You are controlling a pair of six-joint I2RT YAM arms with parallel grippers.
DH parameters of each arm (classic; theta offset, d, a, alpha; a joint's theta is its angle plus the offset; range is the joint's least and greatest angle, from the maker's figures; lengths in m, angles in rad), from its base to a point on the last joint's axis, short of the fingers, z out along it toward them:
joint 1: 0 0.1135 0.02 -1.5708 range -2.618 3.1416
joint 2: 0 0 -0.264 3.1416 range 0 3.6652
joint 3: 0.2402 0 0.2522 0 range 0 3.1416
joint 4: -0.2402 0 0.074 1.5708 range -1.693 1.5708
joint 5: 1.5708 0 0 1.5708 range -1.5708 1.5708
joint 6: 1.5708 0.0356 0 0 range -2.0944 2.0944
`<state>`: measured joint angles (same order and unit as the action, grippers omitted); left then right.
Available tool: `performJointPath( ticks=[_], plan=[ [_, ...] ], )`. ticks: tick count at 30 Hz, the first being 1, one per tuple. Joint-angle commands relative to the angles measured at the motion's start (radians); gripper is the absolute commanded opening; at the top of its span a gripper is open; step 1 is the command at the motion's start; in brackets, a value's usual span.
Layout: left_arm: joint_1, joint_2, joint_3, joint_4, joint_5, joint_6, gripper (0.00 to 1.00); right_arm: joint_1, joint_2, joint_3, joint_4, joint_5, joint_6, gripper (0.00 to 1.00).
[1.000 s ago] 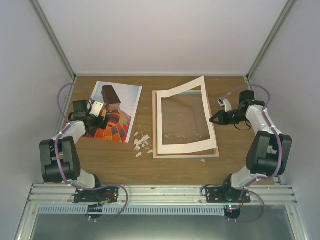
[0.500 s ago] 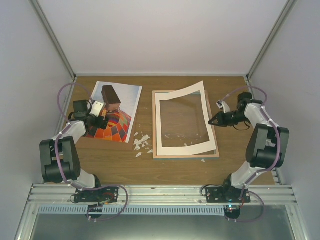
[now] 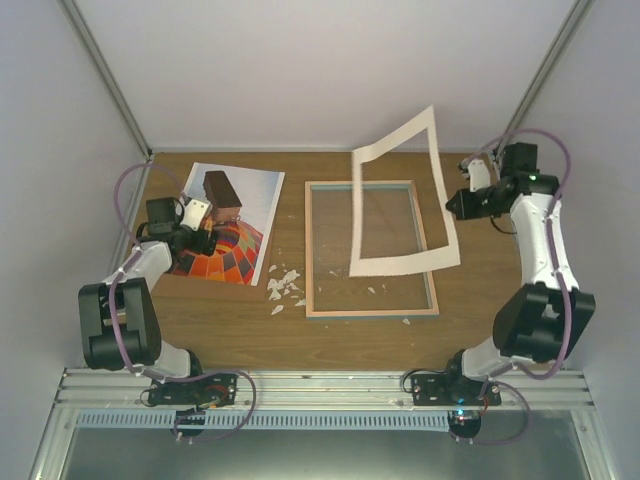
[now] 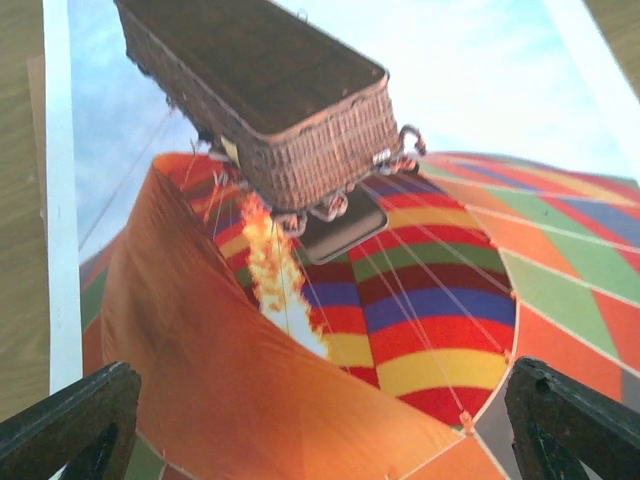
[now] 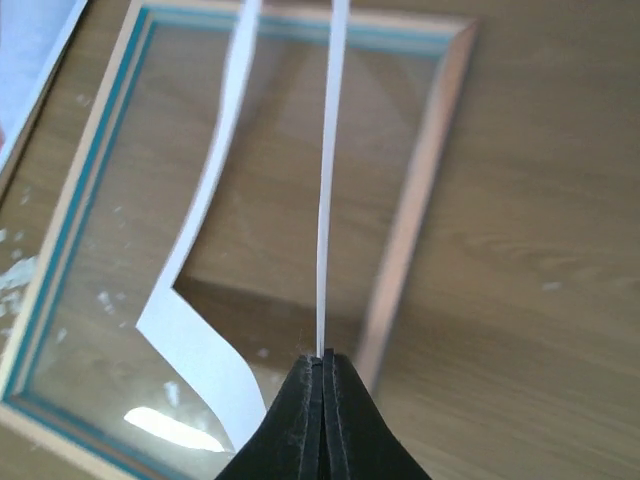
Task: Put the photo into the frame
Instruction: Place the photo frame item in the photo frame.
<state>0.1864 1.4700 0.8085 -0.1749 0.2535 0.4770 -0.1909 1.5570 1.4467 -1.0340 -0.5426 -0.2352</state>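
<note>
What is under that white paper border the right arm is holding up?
The frame lies flat on the table, empty, with a few white flecks on its glass. From above, the border, pinched in the right gripper, hides short stretches of the frame's rim.

One photo (image 3: 225, 225), one frame (image 3: 370, 312) and one cream mat (image 3: 400, 265) are showing over one wooden table (image 3: 250, 340); two arms (image 3: 115, 315) are standing there, each carrying one gripper, making two in all: the left gripper (image 3: 204, 241) and the right gripper (image 3: 452, 205). White scraps (image 3: 283, 285) are lying in one loose cluster of several pieces, bunching too closely for an exact count; a few more specks (image 3: 372, 290) are sitting inside the frame.
</note>
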Motion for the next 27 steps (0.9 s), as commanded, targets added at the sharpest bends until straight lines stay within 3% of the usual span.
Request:
performJointPath(
  ticks=[1, 6, 11, 14, 19, 21, 27],
  plan=[
    [-0.024, -0.036, 0.048, 0.018, 0.031, -0.027, 0.99, -0.006, -0.099, 0.122, -0.082, 0.228, -0.031, 0.01],
    [-0.046, -0.036, 0.058, 0.018, 0.034, -0.036, 0.99, -0.007, -0.181, 0.21, -0.101, 0.422, -0.099, 0.01],
    [-0.059, -0.04, 0.063, 0.017, 0.04, -0.043, 0.99, 0.028, -0.259, 0.237, -0.014, 0.609, -0.21, 0.01],
    [-0.068, -0.046, 0.071, 0.015, 0.039, -0.044, 0.99, 0.13, -0.278, 0.226, 0.049, 0.753, -0.268, 0.0],
    [-0.071, -0.059, 0.087, -0.001, 0.041, -0.056, 0.99, 0.398, -0.28, 0.067, 0.099, 0.948, -0.298, 0.01],
    [-0.071, -0.067, 0.094, -0.015, 0.056, -0.067, 0.99, 0.48, -0.264, 0.033, 0.09, 0.951, -0.274, 0.01],
    [-0.075, -0.079, 0.128, -0.059, 0.101, -0.098, 0.99, 0.57, -0.162, -0.039, 0.039, 0.723, -0.218, 0.01]
  ],
)
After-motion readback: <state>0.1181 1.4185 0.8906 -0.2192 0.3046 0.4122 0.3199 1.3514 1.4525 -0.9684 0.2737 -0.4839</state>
